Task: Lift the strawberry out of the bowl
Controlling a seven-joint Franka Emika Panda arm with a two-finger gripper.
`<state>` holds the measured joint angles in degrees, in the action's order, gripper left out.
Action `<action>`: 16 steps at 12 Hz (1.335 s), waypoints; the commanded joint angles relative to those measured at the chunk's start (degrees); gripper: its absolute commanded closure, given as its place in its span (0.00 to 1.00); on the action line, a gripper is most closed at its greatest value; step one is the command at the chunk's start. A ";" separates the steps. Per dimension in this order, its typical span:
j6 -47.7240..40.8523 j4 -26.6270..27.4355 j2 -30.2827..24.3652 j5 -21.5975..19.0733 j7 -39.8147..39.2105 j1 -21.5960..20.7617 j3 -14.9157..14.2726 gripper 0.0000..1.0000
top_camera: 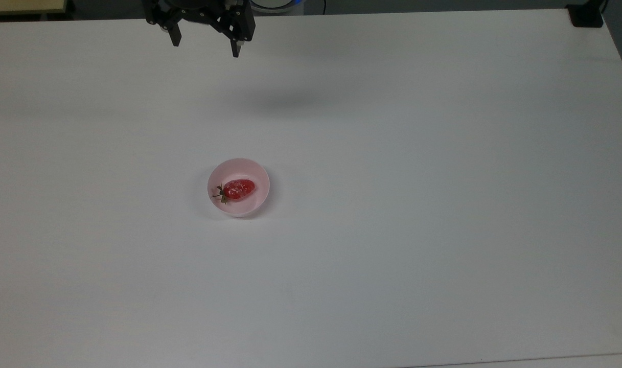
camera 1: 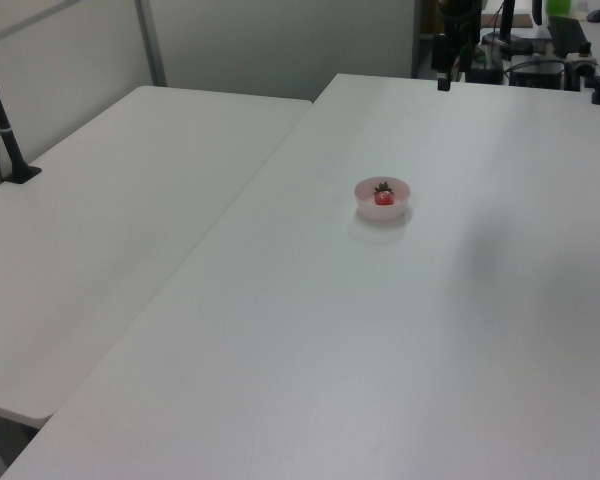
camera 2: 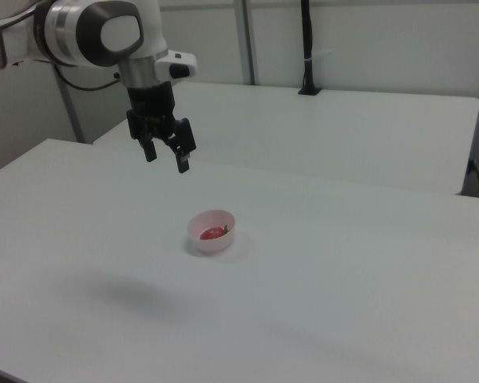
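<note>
Gripper [top_camera: 206, 50] at top view's upper left, body cut off by frame edge, fingers spread, empty. Strawberry [top_camera: 238, 189] lies in bowl [top_camera: 249, 207], center-left; leafy cap blurry.

The top view's upper edge cuts off the end effector [top_camera: 206, 50] above its fingers.

Robot lab: bare white tables [camera 2: 367, 263], robot arm [camera 2: 104, 32], black camera post [camera 1: 0, 115], partition walls.

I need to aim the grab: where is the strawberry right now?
The strawberry lies inside the pink bowl on the white table, left of centre in the top view, leafy cap toward the top view's left.
</note>
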<state>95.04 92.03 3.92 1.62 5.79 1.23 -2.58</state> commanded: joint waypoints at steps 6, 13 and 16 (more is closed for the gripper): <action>21.29 0.52 12.05 -0.13 1.31 -0.09 0.38 0.00; 33.53 0.78 25.17 4.97 8.71 -3.34 0.82 0.19; 33.81 1.22 25.52 5.40 8.45 -3.43 0.82 0.29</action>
<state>128.10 92.60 30.00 5.47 13.02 -1.77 -1.52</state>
